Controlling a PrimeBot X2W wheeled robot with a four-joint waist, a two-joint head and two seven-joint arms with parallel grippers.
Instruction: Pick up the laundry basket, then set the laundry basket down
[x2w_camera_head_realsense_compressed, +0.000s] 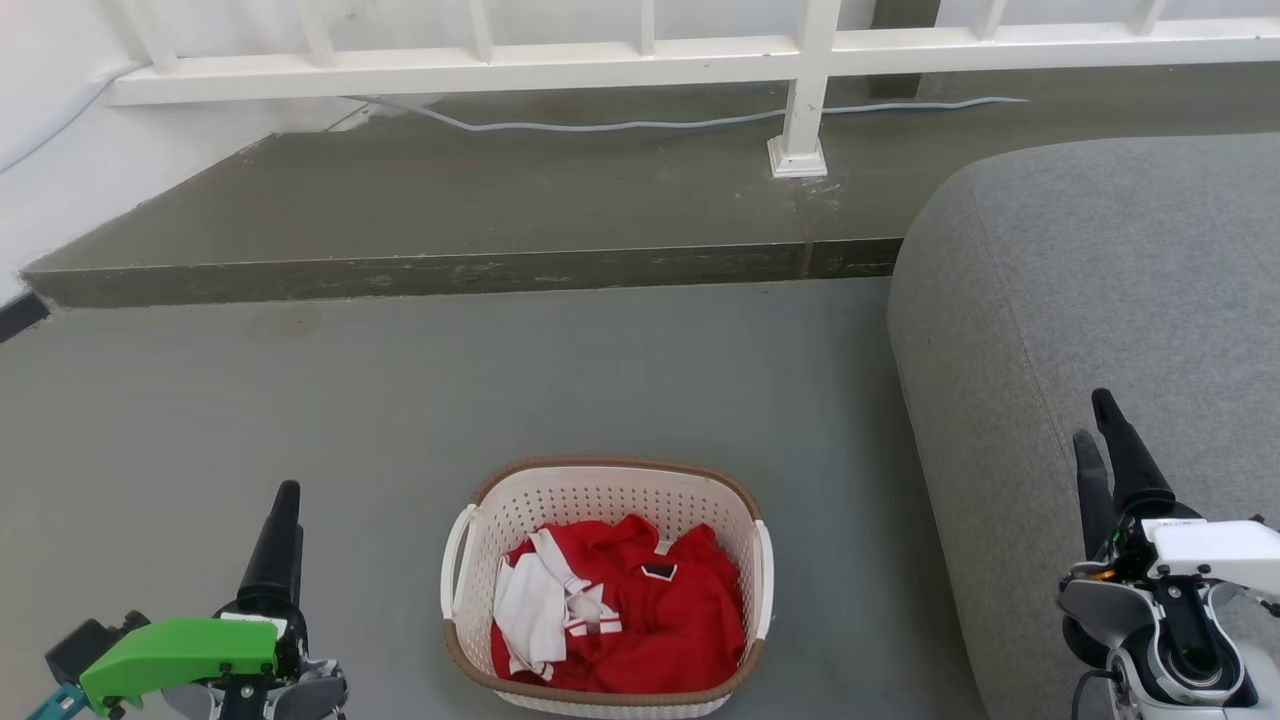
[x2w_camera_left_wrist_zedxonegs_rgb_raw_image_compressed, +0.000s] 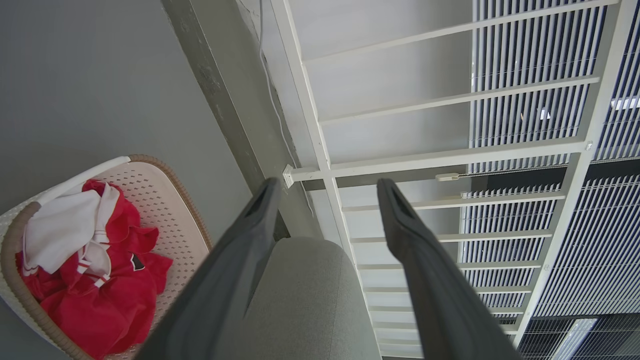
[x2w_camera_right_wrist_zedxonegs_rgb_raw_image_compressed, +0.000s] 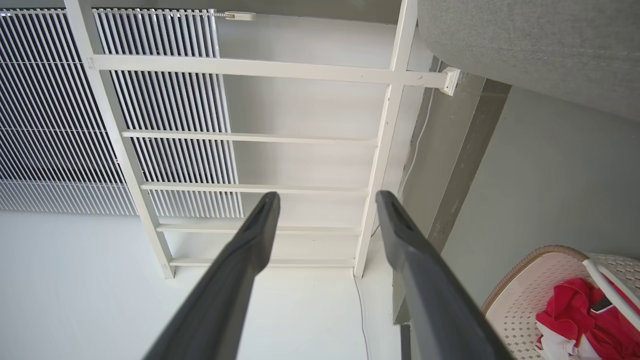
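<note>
laundry basket (x2w_camera_head_realsense_compressed: 610, 466): on the floor (x2w_camera_head_realsense_compressed: 300, 400), whole rim in head cam
left gripper (x2w_camera_left_wrist_zedxonegs_rgb_raw_image_compressed: 327, 186): wrist cam, fingers spread, empty
right gripper (x2w_camera_right_wrist_zedxonegs_rgb_raw_image_compressed: 327, 196): spread, empty too

Open floor (x2w_camera_head_realsense_compressed: 300, 400) left of laundry basket (x2w_camera_head_realsense_compressed: 600, 500); sofa (x2w_camera_head_realsense_compressed: 1100, 300) seemingly near right.

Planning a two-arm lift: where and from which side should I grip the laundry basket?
Take the laundry basket by its side handles: left gripper on the left handle, right gripper on the right handle, from outside. They bow off the walls; red clothes fill the inside.
</note>
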